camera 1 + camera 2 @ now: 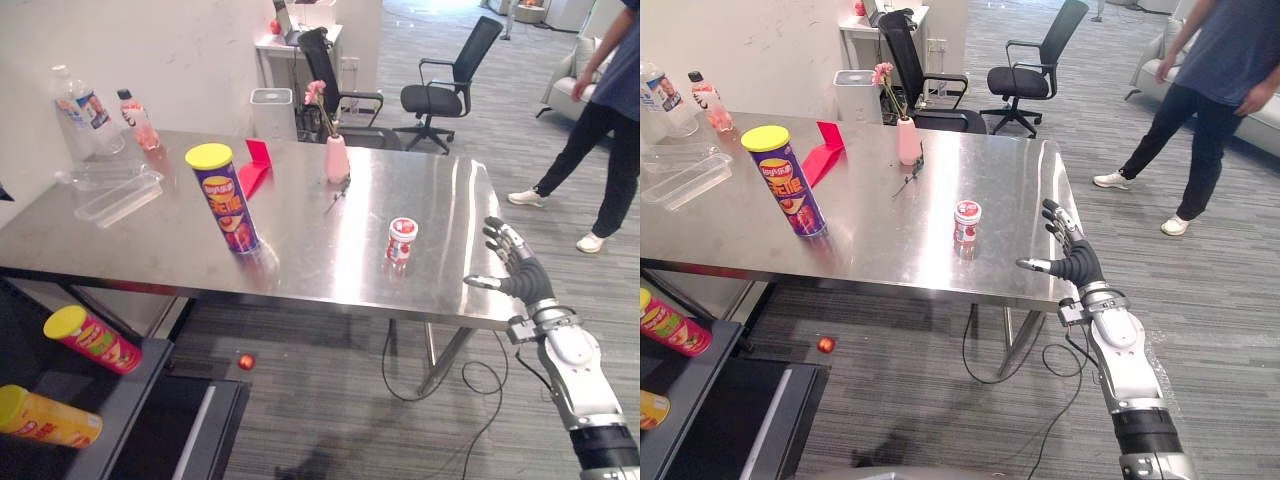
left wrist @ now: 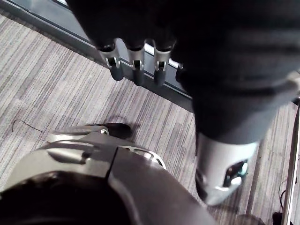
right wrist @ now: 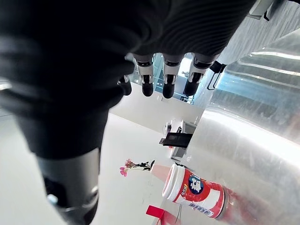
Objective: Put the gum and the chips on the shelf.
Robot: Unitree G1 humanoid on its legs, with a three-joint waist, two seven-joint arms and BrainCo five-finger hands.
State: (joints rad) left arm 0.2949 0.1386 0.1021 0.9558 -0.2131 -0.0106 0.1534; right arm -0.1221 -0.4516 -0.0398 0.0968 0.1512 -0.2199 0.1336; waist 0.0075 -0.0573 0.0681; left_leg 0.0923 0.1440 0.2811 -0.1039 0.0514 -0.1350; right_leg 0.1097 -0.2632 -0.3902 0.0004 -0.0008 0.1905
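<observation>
A small red-and-white gum jar (image 1: pixel 402 240) stands upright near the front right of the steel table (image 1: pixel 300 265). A purple chips can (image 1: pixel 226 198) with a yellow lid stands upright further left. My right hand (image 1: pixel 516 264) hovers open just off the table's right front corner, a hand's width from the gum jar (image 3: pixel 197 190), holding nothing. My left hand (image 2: pixel 136 68) hangs low over the carpet beside a dark shelf edge, fingers relaxed and empty. The dark shelf (image 1: pixel 135 395) sits low at the left, with a red chips can (image 1: pixel 92 340) and an orange one (image 1: pixel 45 418) standing on it.
On the table stand a pink vase with a flower (image 1: pixel 337 157), a red folded card (image 1: pixel 255 168), clear plastic trays (image 1: pixel 115 190) and two bottles (image 1: pixel 90 112). A small red ball (image 1: pixel 246 361) lies on the floor. Office chairs (image 1: pixel 445 75) stand behind; a person (image 1: pixel 612 130) stands at the right.
</observation>
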